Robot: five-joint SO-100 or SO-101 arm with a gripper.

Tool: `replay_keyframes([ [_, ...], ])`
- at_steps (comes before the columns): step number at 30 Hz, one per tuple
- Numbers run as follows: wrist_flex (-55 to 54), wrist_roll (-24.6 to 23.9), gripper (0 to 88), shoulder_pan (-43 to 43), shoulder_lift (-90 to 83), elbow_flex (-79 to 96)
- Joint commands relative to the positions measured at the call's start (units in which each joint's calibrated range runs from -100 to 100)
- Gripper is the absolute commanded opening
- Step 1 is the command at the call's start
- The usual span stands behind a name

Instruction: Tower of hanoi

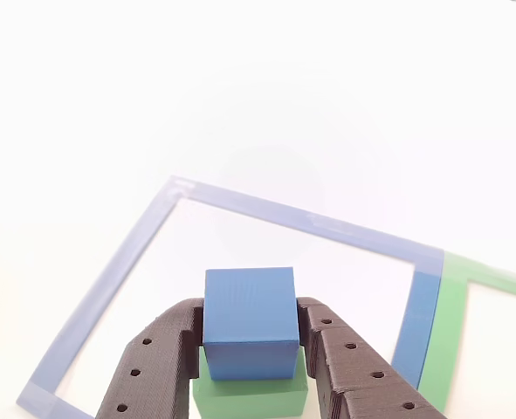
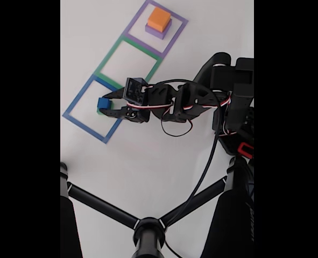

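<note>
A dark printed gripper [image 1: 251,327] is clamping the blue block [image 1: 250,323] from both sides in the other view, its two perforated fingers [image 1: 157,362] pressing against the cube's left and right faces. The blue block is sitting directly above the green block [image 1: 251,397], whose pale green top is showing just under it at the bottom edge of the picture; whether the two are touching cannot be told. Both are lying inside the blue taped outline [image 1: 118,271] on the white table [image 1: 258,105], with the green taped outline [image 1: 450,332] adjoining it on the right of that view.

In the fixed view, looking down, the arm [image 2: 191,99] is reaching leftward from its base at the right, the gripper [image 2: 106,104] closing on the blue block [image 2: 101,102] over the blue taped outline [image 2: 83,121], near that square's middle. A sliver of the green block [image 2: 99,112] is peeking out just beneath. Well apart, at the far end of the row, the orange block [image 2: 159,19] is resting on the purple block [image 2: 159,30] inside the purple taped outline [image 2: 175,40]. Black tripod legs [image 2: 148,228] are crossing the foreground
</note>
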Motion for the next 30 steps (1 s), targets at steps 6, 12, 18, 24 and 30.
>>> replay_keyframes([
  [6, -1.6, 0.6, 18.5, 0.3, 0.2, -1.1],
  [12, -1.4, 0.6, 19.7, 0.4, -0.8, -1.5],
  [18, 3.5, 0.6, 20.9, 0.2, -7.8, -1.3],
  [24, 16.7, 0.6, 20.0, 0.5, -19.5, -3.7],
  [30, 38.8, 0.6, 0.2, 3.1, -37.2, -4.5],
])
